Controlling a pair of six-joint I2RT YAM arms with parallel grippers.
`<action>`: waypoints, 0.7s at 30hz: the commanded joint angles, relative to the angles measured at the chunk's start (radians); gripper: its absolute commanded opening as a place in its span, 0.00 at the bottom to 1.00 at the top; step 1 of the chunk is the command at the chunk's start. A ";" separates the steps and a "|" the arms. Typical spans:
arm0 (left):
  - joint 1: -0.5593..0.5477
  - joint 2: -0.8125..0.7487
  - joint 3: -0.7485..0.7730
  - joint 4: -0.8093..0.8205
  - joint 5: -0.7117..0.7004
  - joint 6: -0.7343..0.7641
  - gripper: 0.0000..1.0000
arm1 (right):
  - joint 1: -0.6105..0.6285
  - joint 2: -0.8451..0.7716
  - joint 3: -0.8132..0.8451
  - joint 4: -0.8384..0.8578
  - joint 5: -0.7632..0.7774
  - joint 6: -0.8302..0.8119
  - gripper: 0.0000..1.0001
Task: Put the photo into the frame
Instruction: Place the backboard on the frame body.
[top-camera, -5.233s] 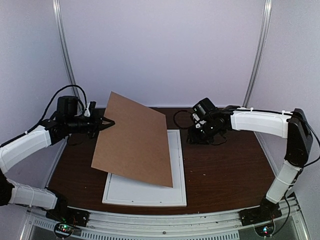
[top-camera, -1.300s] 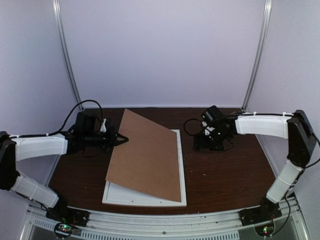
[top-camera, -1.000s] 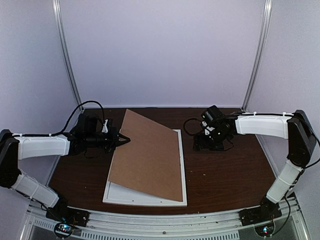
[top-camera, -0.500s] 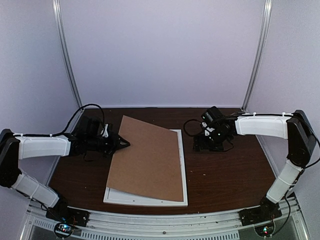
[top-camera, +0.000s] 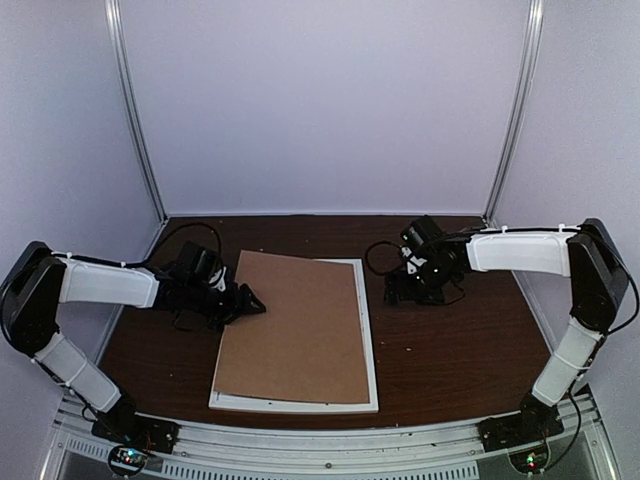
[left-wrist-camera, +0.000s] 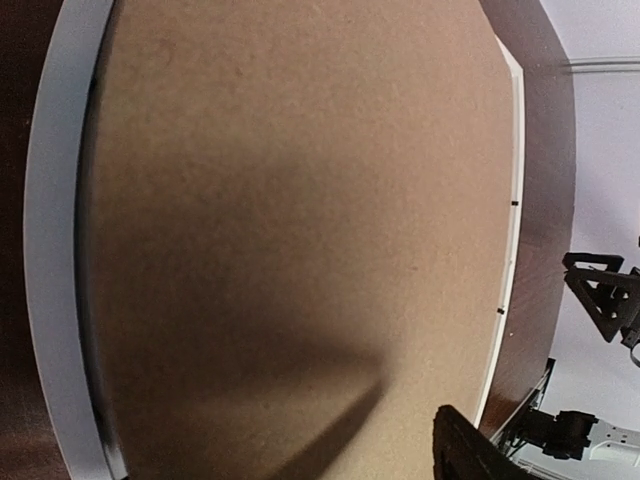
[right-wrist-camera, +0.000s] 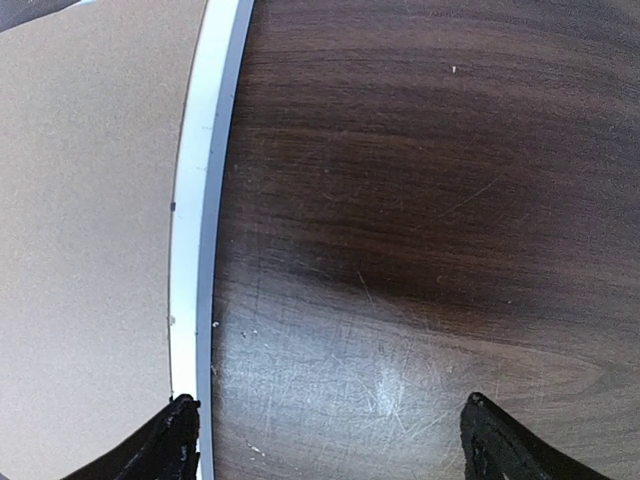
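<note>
The white frame (top-camera: 366, 335) lies flat on the table, its rail showing along the left (left-wrist-camera: 50, 300) and the right (right-wrist-camera: 205, 200). A plain brown backing board (top-camera: 295, 325) lies flat on it and covers the inside. The photo is hidden. My left gripper (top-camera: 252, 300) sits low at the board's left edge, open, with the board free of it. In the left wrist view only one finger (left-wrist-camera: 462, 455) shows, above the board (left-wrist-camera: 300, 200). My right gripper (top-camera: 400, 292) hovers open just right of the frame's far right rail, over bare wood (right-wrist-camera: 325, 440), holding nothing.
The dark wooden table (top-camera: 450, 340) stretches to the right of the frame. Pale walls with metal posts close in the back and sides. A black cable (top-camera: 375, 255) loops behind the right wrist.
The brown board, tilted up on its left edge a second ago, has dropped flat onto the frame. My left gripper lowered, opened and let it go. The right arm barely moved.
</note>
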 joint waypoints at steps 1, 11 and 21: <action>-0.017 0.026 0.061 -0.024 -0.002 0.059 0.71 | -0.005 0.013 -0.020 0.021 -0.009 0.006 0.90; -0.035 0.108 0.189 -0.159 -0.012 0.160 0.76 | -0.004 0.035 -0.018 0.033 -0.024 0.006 0.89; -0.046 0.170 0.264 -0.288 -0.022 0.216 0.91 | -0.004 0.045 -0.016 0.037 -0.028 0.003 0.89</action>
